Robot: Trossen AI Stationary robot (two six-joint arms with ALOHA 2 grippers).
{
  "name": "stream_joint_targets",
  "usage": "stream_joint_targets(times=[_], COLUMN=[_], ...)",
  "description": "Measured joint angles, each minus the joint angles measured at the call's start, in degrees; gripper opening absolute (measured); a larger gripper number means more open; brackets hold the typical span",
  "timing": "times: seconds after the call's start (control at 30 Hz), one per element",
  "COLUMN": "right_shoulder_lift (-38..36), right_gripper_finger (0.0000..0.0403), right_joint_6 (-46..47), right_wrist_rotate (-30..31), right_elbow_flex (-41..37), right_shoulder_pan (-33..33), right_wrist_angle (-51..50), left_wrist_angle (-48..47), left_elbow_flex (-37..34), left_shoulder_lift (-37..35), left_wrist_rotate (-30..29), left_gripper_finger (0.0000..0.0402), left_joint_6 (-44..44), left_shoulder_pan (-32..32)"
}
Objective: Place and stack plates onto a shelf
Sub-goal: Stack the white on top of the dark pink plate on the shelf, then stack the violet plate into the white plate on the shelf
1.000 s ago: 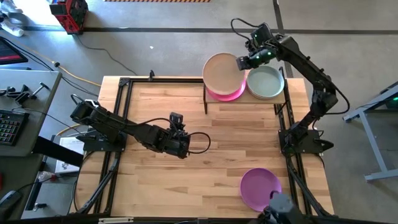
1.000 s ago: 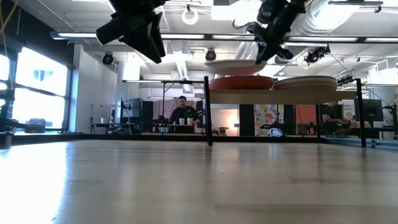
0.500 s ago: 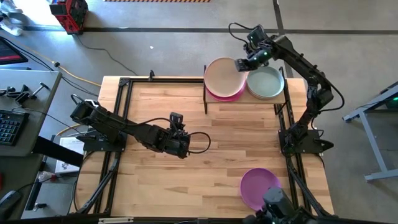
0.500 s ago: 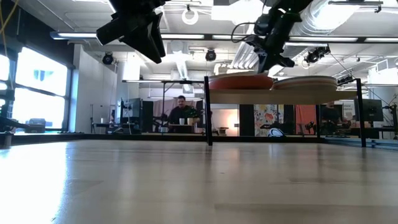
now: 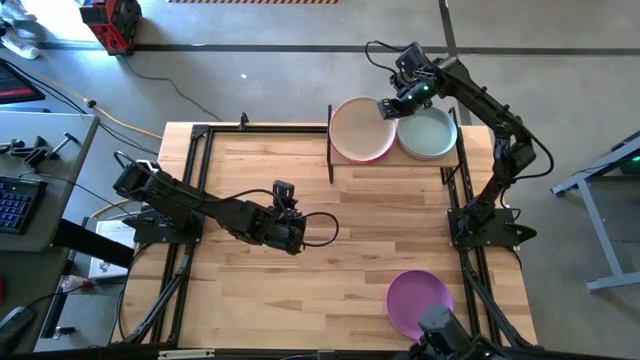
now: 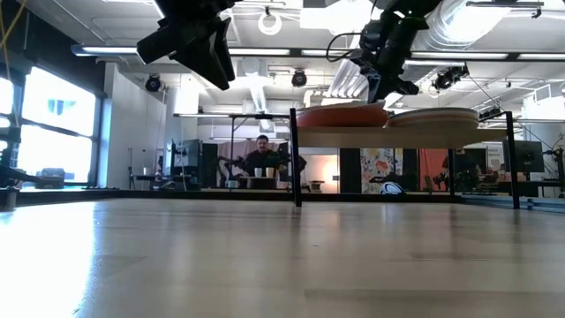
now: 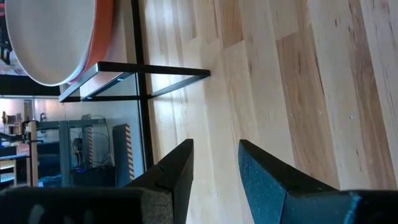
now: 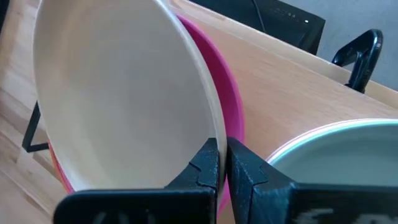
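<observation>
Right pincer [image 5: 388,108]: fingers pressed together on the rim of the cream plate [image 5: 358,127], at that plate's edge nearest the pale green plate [image 5: 428,131].
Cream plate: lying on top of the pink plate [image 8: 231,115], whose rim shows just beyond the right pincer's tips in the wrist view.
Pale green plate: on the shelf [image 6: 380,137] just beside the right pincer, on the other side from the cream plate.
Shelf: a pale wood board on thin black posts, raised above the table [image 5: 350,240]; both plate stacks sit on it.
Left pincer [image 5: 287,212]: fingers spread, empty, over the middle of the table, well apart from the shelf.
Purple plate [image 5: 418,301]: on the table near its front edge, well apart from both pincers.
Table: light wooden planks with a black frame along its sides.
Room: grey floor around the table, a keyboard [image 5: 12,205] on a side desk; in the low view, ceiling ducts, windows, and a person [image 6: 262,159] seated far behind the shelf.
</observation>
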Motion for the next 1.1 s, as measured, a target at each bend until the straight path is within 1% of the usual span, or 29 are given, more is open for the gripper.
stream_joint_targets(times=[0.17, 0.37, 0.43, 0.63, 0.73, 0.8, 0.93, 1.0, 1.1], right_shoulder_lift=[0.0, 0.0, 0.0, 0.0, 0.0, -0.03, -0.89, -1.68, -3.03], right_gripper_finger=[0.0, 0.0006, 0.0019, 0.0074, 0.0091, 0.0097, 0.0098, 0.0098, 0.0098], right_joint_6=[-0.08, -0.51, -0.63, -0.1, -0.03, -0.03, 0.63, 1.26, 0.92], right_wrist_rotate=[1.49, 1.69, 1.73, 2.48, 2.44, 1.67, -1.84, -3.26, -3.76], right_elbow_flex=[0.0, 0.0, 0.0, 0.0, 0.0, 0.0, 0.0, 0.0, 0.0], right_shoulder_pan=[0.8, 0.82, 0.82, 0.82, 0.82, 0.82, 0.84, 1.74, 4.19], right_wrist_angle=[-0.64, -1.02, -1.06, -0.97, -0.61, -0.66, -1.85, -2.97, -5.68], left_wrist_angle=[0.0, 0.0, 0.0, 0.0, 0.0, 0.0, 0.0, -0.01, -0.15], left_elbow_flex=[0.0, 0.0, 0.0, 0.0, 0.0, -0.02, -0.02, -0.02, -0.02], left_shoulder_lift=[0.0, 0.0, 0.0, 0.0, 0.0, 0.0, 0.0, 0.0, 0.0], left_wrist_rotate=[0.0, 0.0, 0.0, 0.0, 0.0, 0.02, 0.18, 1.23, 3.54], left_gripper_finger=[0.0117, 0.0117, 0.0117, 0.0117, 0.0117, 0.0117, 0.0117, 0.0117, 0.0117], left_joint_6=[0.02, 0.02, 0.02, 0.36, 0.55, 0.55, 0.05, -0.53, -2.31], left_shoulder_pan=[0.01, 0.01, -0.01, 0.02, 0.1, 0.3, 0.89, 1.4, 2.14])
